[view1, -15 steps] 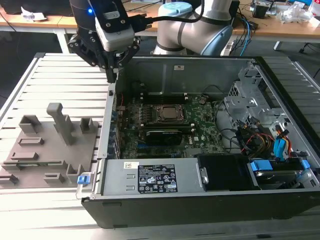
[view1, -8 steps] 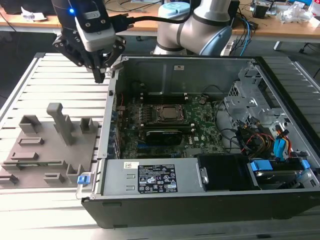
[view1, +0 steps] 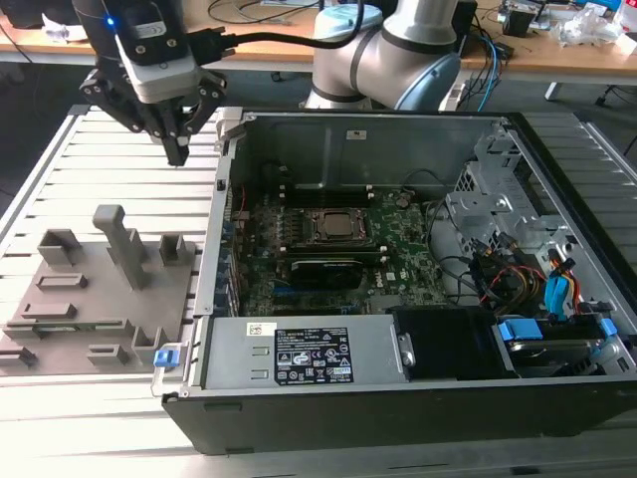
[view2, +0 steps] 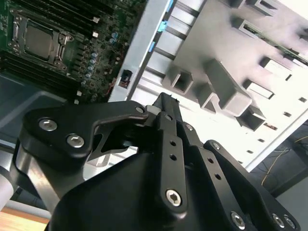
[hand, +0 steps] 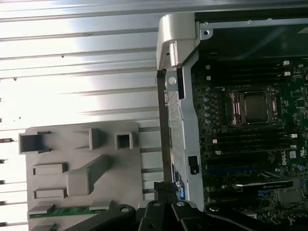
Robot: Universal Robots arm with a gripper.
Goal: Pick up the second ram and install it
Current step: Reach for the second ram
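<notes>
The second ram (hand: 67, 211) is a thin green stick lying in a slot of the grey holder (view1: 109, 299), at the holder's near end on the exterior view's left (view1: 58, 326). In the second wrist view it shows as a green edge (view2: 272, 41). My gripper (view1: 179, 156) hangs shut and empty above the slatted table, between the holder's far end and the case's back corner, well apart from the ram. Its black fingers (view2: 166, 108) press together. The processor socket (view1: 343, 227) sits on the motherboard with dark memory slots beside it (hand: 240, 142).
The open computer case (view1: 229, 249) stands to the exterior view's right of the holder, its metal wall between them. Inside are a power supply (view1: 309, 356), a drive cage (view1: 498, 199) and loose cables (view1: 537, 279). The arm's base (view1: 398, 60) is behind the case.
</notes>
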